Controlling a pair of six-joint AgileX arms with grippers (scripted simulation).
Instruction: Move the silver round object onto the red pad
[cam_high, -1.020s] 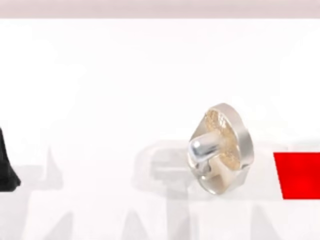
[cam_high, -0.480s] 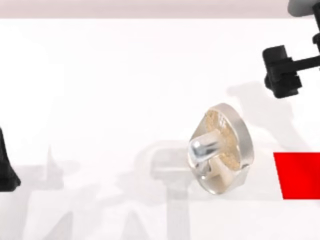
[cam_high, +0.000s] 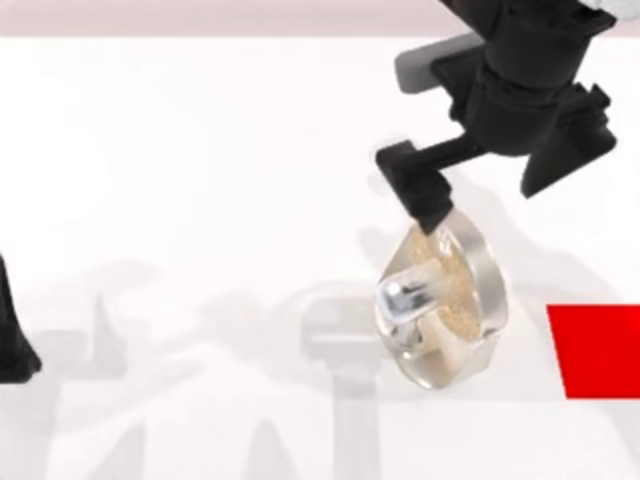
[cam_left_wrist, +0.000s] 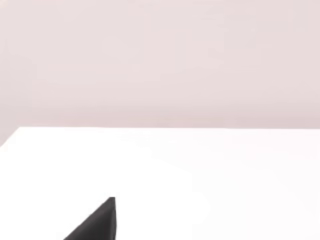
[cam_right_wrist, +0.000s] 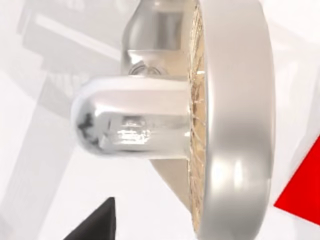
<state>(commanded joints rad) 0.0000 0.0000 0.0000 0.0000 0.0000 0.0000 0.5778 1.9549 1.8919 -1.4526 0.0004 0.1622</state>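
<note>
The silver round object (cam_high: 442, 300) stands tilted on its rim near the table's middle, its knob (cam_high: 405, 293) pointing left. In the right wrist view the silver round object (cam_right_wrist: 235, 115) looms close, knob (cam_right_wrist: 125, 122) sideways. My right gripper (cam_high: 487, 180) hangs open just behind the disc's far edge; one finger (cam_high: 418, 192) almost reaches the rim and the other finger (cam_high: 556, 160) is out to the right. Nothing is between them. The red pad (cam_high: 598, 351) lies flat at the right edge, apart from the disc, and the red pad (cam_right_wrist: 303, 192) also shows in the right wrist view.
My left gripper (cam_high: 12, 340) is parked at the table's left edge; one dark fingertip (cam_left_wrist: 97, 224) shows over bare white table. Grey shadows of the arms cross the front of the table. The table's far edge (cam_high: 200, 38) runs along the top.
The right arm has come in from the upper right and swept down and left until its gripper is over the disc's far edge. The disc, pad and left arm have not moved.
</note>
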